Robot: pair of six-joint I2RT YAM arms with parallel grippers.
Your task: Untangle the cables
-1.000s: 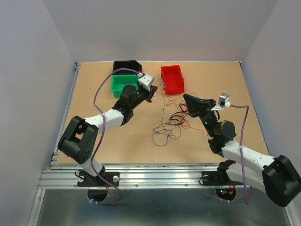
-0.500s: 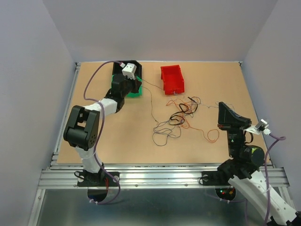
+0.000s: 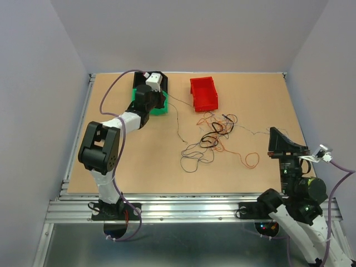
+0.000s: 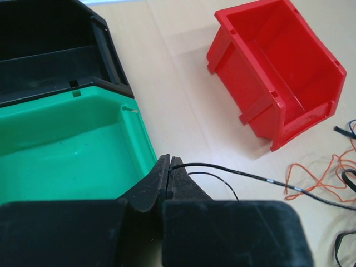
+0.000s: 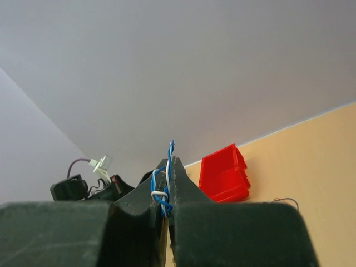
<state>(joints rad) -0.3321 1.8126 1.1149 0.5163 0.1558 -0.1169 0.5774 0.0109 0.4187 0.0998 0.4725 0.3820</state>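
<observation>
The cables (image 3: pixel 214 135) lie as a loose tangle of thin orange and black wires mid-table, with a black loop (image 3: pixel 194 158) and an orange loop (image 3: pixel 251 161) at its edges. My left gripper (image 3: pixel 164 95) is at the green bin's right edge, shut on a thin black cable (image 4: pixel 233 169) that runs right toward the tangle; its tips (image 4: pixel 169 162) pinch the cable partway along. My right gripper (image 3: pixel 273 130) is raised at the near right, tilted up, shut (image 5: pixel 171 161) on a twisted blue and white wire (image 5: pixel 170 148).
A green bin (image 3: pixel 162 108) and a black bin (image 3: pixel 161 74) stand at the back left, a red bin (image 3: pixel 204 93) at back centre. In the left wrist view the green bin (image 4: pixel 67 139) is empty, the red bin (image 4: pixel 278 72) to the right.
My left gripper has carried the black cable a short way left to the green bin. My right arm has pulled away from the tangle to the near right and risen, holding its wire.
</observation>
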